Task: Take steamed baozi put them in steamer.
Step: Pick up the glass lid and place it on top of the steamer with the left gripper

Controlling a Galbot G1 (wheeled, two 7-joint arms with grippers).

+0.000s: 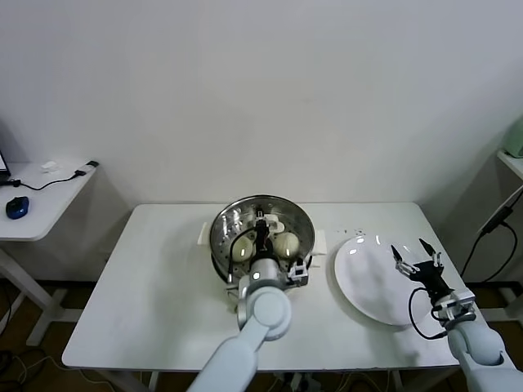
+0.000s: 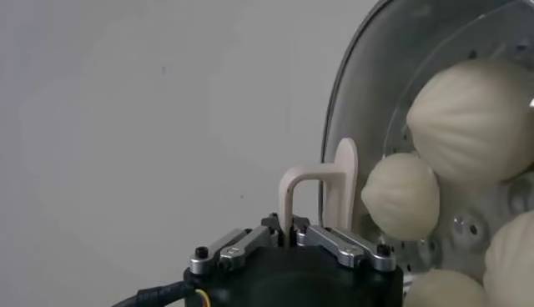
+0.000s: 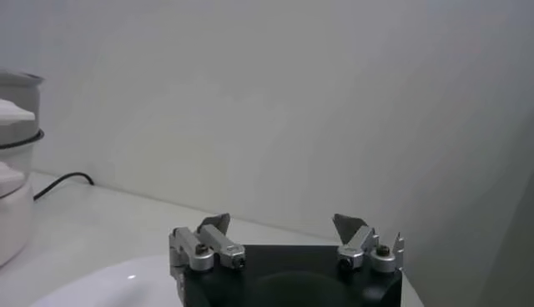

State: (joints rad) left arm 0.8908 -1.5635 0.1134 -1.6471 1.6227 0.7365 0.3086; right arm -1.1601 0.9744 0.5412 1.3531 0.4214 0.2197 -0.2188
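Note:
The steel steamer (image 1: 222,222) stands at the table's middle on its cream base. Several cream-white baozi lie on its perforated tray; two show in the head view (image 1: 243,248) (image 1: 286,243), and they also show in the left wrist view (image 2: 474,118) (image 2: 402,196). My left gripper (image 1: 261,219) reaches in over the steamer's near rim. In the left wrist view it (image 2: 289,225) is closed, with one leg of a thin cream loop handle (image 2: 321,177) between its fingertips. My right gripper (image 1: 416,254) hovers open and empty over the bare white plate (image 1: 368,282).
The steamer's rim (image 2: 346,100) curves close beside the left gripper. A side table with a blue mouse (image 1: 16,207) stands at the far left. A black cable (image 1: 497,219) hangs at the right. The plate's rim (image 3: 100,282) lies under the right gripper.

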